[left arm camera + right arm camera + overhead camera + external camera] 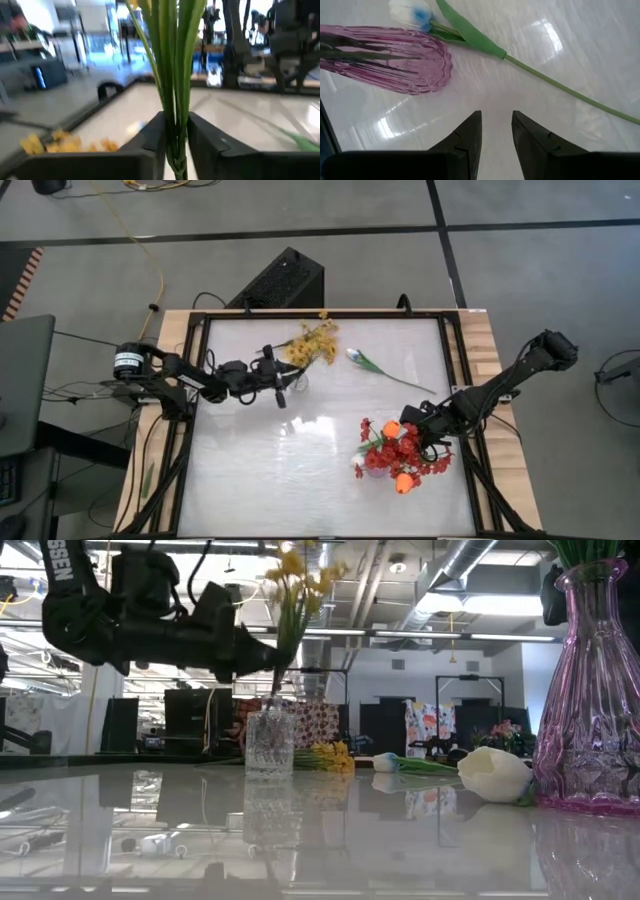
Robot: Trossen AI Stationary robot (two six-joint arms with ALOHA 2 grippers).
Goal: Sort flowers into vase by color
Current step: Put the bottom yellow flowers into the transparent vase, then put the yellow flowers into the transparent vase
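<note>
My left gripper (279, 380) is over the table's far-left part, shut on a yellow blossom spray (295, 585) above a clear glass vase (269, 745). More yellow sprays (315, 340) lie on the table beyond it. My right gripper (426, 426) hovers open beside a pink glass vase (592, 700) that holds red sprays (400, 452) and orange tulip buds (403, 481). Nothing is between its fingers (470, 135). A white tulip (356, 358) lies flat on the table, its stem running toward the right edge. Another white bud (495, 775) rests beside the pink vase's foot. My left gripper pinches the yellow spray's green stems (172, 120) between its two fingers, well below the blossoms. The fingers come level from the table's left side and lie across the stems. The spray stands upright, and its lower end (274, 700) reaches down into the clear vase's mouth.
A raised dark frame (460, 380) borders the glossy white table. A black box (285, 280) stands beyond the far edge, with cables on the floor. The middle and near-left of the table (260, 470) are bare. The white tulip's long stem (560, 87) crosses in front of my right gripper.
</note>
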